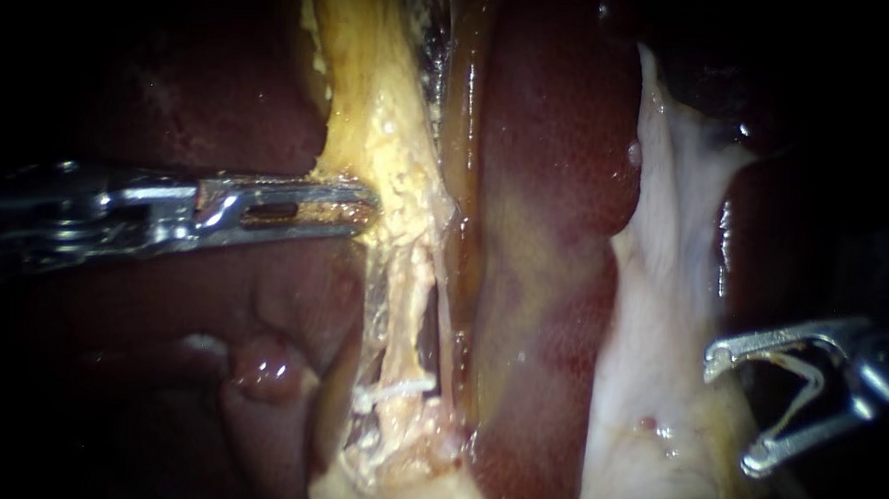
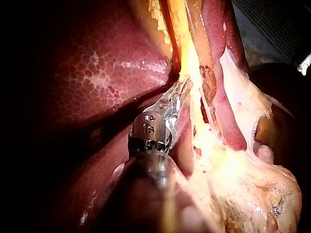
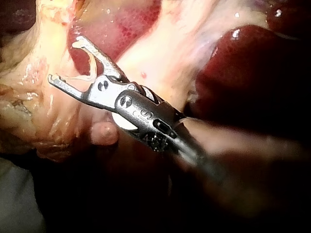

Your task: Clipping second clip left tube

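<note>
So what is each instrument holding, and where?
The left instrument grips the yellow tissue at its edge; the right instrument carries an open clip by both legs.

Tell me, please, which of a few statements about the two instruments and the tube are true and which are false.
1. The left instrument grips the yellowish tissue. True.
2. The right instrument is closed around the tube. False: it hangs beside the pale tissue, clear of the tube, jaws wide apart.
3. A white clip sits across the tube. True.
4. The right instrument's jaws are empty. False: a pale V-shaped loaded clip sits between them.
</note>
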You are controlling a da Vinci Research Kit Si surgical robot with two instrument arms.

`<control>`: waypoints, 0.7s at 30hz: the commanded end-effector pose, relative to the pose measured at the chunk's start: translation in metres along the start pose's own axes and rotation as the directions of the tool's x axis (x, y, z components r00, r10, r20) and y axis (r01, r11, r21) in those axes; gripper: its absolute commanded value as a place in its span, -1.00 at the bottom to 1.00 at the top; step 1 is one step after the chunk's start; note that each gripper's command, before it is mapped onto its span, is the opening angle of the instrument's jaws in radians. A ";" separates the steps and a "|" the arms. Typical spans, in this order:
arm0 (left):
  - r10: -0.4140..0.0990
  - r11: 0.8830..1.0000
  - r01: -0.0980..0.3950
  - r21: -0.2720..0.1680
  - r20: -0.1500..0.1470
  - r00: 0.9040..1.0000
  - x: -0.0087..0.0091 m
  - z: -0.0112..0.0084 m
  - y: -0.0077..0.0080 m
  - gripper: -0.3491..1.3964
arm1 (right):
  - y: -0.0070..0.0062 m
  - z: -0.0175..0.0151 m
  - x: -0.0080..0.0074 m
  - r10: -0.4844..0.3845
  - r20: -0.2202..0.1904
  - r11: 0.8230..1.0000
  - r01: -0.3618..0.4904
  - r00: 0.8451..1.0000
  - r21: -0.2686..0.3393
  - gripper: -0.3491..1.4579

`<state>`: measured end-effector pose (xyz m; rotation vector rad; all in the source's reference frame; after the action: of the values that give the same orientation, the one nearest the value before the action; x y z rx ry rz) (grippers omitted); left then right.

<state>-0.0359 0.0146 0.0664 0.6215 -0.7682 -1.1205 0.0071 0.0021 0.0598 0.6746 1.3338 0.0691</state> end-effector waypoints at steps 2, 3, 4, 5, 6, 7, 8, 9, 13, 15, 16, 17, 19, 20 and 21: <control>0.001 1.000 -0.001 0.001 0.000 1.000 0.0000 -0.0001 0.0000 -1.00 | 0.0000 0.0000 0.0000 0.000 0.000 1.000 0.000 1.000 0.000 0.04; 0.001 1.000 -0.001 0.001 -0.001 1.000 0.0000 -0.0001 0.0000 -1.00 | 0.0000 0.0000 0.0000 0.000 0.000 1.000 0.000 1.000 0.000 0.04; 0.001 1.000 -0.001 0.001 -0.001 1.000 0.0000 -0.0001 0.0000 -1.00 | 0.0000 0.0000 0.0000 0.000 0.000 1.000 0.000 1.000 0.000 0.04; 0.001 1.000 -0.001 0.001 -0.001 1.000 0.0000 -0.0001 0.0000 -1.00 | 0.0000 0.0001 0.0000 0.000 0.000 1.000 0.000 1.000 0.000 0.04; 0.001 1.000 -0.001 0.002 -0.001 1.000 0.0001 -0.0002 0.0000 -1.00 | 0.0000 0.0001 0.0000 0.000 0.000 1.000 0.000 1.000 -0.001 0.04; 0.002 1.000 -0.002 0.002 -0.002 1.000 0.0001 -0.0004 0.0001 -1.00 | 0.0001 0.0002 0.0000 0.000 0.000 1.000 0.000 1.000 -0.001 0.04; 0.002 1.000 -0.002 0.003 -0.002 1.000 0.0001 -0.0006 0.0001 -1.00 | 0.0001 0.0003 0.0000 0.000 0.000 1.000 0.000 1.000 -0.002 0.04; 0.002 1.000 -0.002 0.005 -0.004 1.000 0.0001 -0.0008 0.0002 -1.00 | 0.0001 0.0004 0.0000 0.000 0.000 1.000 0.000 1.000 -0.002 0.04; 0.001 1.000 -0.001 0.008 -0.007 1.000 -0.0001 -0.0029 0.0000 -1.00 | 0.0003 0.0013 -0.0002 -0.001 0.001 1.000 0.001 1.000 -0.007 0.04; -0.001 1.000 0.001 0.002 -0.005 1.000 -0.0002 -0.0042 -0.0004 -1.00 | 0.0007 0.0019 -0.0003 0.005 0.002 1.000 -0.005 1.000 -0.011 0.04; -0.002 1.000 0.002 -0.001 -0.004 1.000 -0.0003 -0.0048 -0.0006 -1.00 | 0.0010 0.0022 -0.0003 0.029 0.000 0.999 -0.029 1.000 -0.014 0.04; -0.003 1.000 0.003 -0.002 -0.004 1.000 -0.0004 -0.0054 -0.0008 -1.00 | 0.0013 0.0025 -0.0004 0.053 -0.002 0.998 -0.053 0.999 -0.016 0.04; -0.007 1.000 0.007 -0.005 0.001 1.000 -0.0007 -0.0066 -0.0015 -1.00 | 0.0019 0.0033 -0.0006 0.089 -0.005 0.996 -0.089 0.996 -0.021 0.04; -0.008 1.000 0.008 -0.003 0.006 1.000 -0.0008 -0.0071 -0.0018 -1.00 | 0.0022 0.0039 -0.0008 0.111 -0.007 0.993 -0.112 0.994 -0.024 0.04; -0.010 1.000 0.011 -0.001 0.011 1.000 -0.0009 -0.0076 -0.0022 -1.00 | 0.0024 0.0042 -0.0010 0.128 -0.008 0.991 -0.129 0.992 -0.026 0.04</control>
<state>-0.0311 0.0152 0.0595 0.6208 -0.7739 -1.1335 0.0118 0.0018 0.0625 0.7463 1.2874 0.2104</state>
